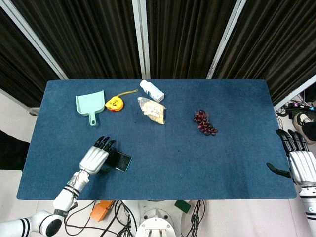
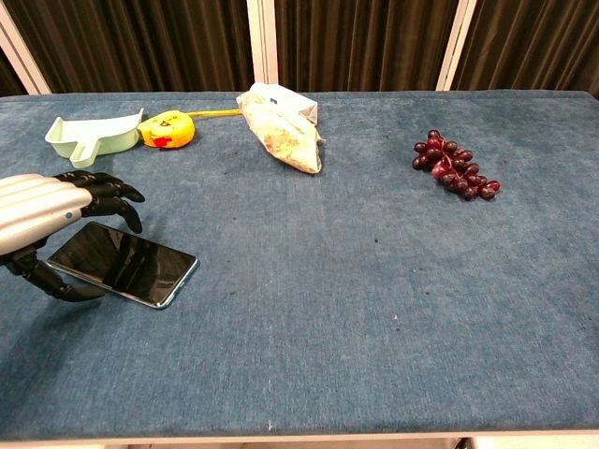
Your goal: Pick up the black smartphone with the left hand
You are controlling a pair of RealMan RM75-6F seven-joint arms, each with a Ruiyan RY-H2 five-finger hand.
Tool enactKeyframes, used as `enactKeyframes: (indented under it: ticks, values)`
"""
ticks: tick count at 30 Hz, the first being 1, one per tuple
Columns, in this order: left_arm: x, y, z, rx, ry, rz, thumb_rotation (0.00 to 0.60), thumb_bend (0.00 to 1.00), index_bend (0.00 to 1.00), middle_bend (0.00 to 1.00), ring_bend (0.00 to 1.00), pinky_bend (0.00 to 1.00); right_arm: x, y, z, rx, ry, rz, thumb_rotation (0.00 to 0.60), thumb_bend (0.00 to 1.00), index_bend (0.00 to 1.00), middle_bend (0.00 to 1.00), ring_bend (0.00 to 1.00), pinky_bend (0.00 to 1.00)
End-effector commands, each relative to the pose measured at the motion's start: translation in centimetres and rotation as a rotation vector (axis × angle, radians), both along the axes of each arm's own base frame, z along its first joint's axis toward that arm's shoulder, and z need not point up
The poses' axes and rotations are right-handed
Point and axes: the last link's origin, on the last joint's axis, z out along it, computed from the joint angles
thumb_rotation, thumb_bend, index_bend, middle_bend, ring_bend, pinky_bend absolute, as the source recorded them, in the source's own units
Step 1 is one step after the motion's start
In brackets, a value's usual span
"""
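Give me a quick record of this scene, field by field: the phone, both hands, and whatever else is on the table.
phone: black smartphone lying flat, near-left part of the blue table
left hand: left hand over the phone's left end, fingers above, thumb beside its near edge; phone not lifted
right hand: right hand open, off the table's right edge
far side: green dustpan, yellow tape measure, white bottle, snack bag
right of centre: dark grapes

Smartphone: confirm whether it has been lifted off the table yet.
No, in the chest view the smartphone lies flat on the blue table, with the left robot hand over its left end.
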Motion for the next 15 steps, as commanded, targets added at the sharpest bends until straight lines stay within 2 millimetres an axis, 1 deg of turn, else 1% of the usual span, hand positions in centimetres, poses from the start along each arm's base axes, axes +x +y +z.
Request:
enactKeyframes:
  ticks: [1,15]
  values:
    - [-0.04,0.09,-0.17,-0.002,-0.002,0.004,0.600,0.21,0.29,0.09,0.00,0.00,0.00,-0.02,-0.02,0.001,0.001,0.000,0.600,0.27,0.12,0.14,0.00,0.06]
    - [-0.32,0.52,-1.03,-0.033,0.016,0.023,0.600,0.27,0.31,0.09,0.00,0.00,-0.14,0.14,-0.01,0.001,-0.001,-0.010,0.600,0.27,0.12,0.14,0.00,0.06]
